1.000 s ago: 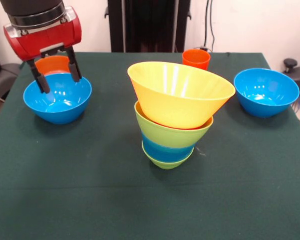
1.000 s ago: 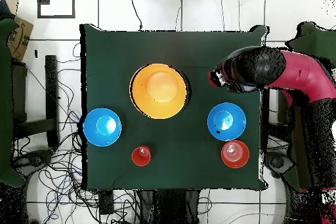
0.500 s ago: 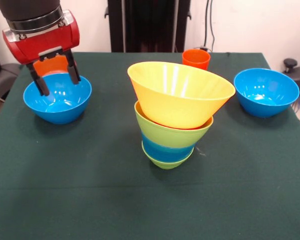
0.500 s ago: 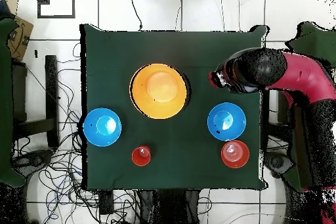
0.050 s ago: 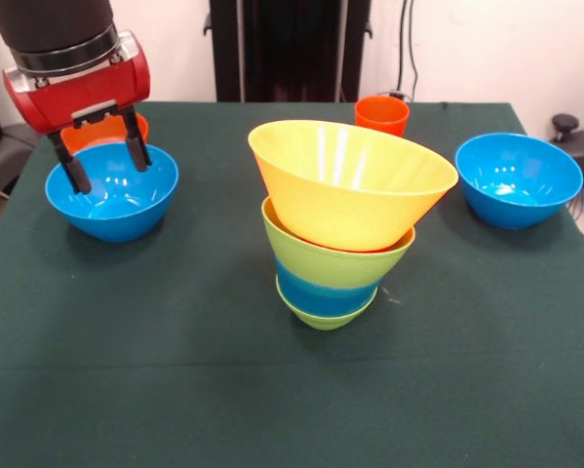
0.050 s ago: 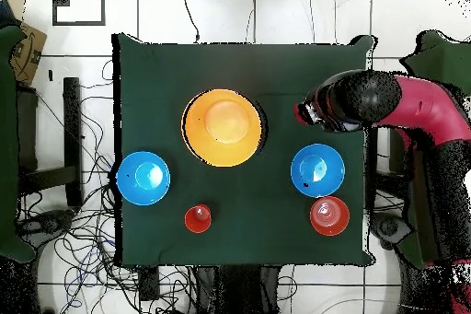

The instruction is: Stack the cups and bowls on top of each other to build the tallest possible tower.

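Open cloth betw. tower (image 5: 345, 219) & each blue bowl (image 5: 111, 190); front strip clear.

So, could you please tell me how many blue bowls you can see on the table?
3. One glossy blue plastic bowl sits behind the open gripper, another stands alone at the opposite side, and a blue band shows within the tower; more may be nested unseen.

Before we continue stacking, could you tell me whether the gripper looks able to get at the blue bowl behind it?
Probably yes: the gripper hangs open in front of the blue bowl, nothing between them.
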`<state>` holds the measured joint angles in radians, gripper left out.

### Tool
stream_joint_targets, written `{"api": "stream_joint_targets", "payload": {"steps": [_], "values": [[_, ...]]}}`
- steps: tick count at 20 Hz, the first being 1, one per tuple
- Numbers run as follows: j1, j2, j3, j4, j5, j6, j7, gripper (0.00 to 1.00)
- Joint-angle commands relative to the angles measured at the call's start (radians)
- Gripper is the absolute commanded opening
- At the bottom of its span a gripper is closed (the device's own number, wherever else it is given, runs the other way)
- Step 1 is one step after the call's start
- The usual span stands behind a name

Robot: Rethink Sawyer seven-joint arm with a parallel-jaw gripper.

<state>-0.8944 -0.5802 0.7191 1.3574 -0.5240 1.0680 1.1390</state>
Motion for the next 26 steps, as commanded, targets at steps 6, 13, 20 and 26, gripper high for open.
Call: {"api": "stream_joint_targets", "payload": {"steps": [6, 13, 20, 26], "values": [[-0.04, 0.017, 0.076, 0.024, -0.094, 0.092, -0.461, 1.0], [-0.066, 0.035, 0.08, 0.007, -0.142, 0.116, -0.556, 1.0], [-0.06, 0.043, 0.066, 0.004, -0.143, 0.095, -0.563, 1.0], [-0.056, 0.064, 0.049, -0.013, -0.159, 0.068, -0.572, 1.0]]}}
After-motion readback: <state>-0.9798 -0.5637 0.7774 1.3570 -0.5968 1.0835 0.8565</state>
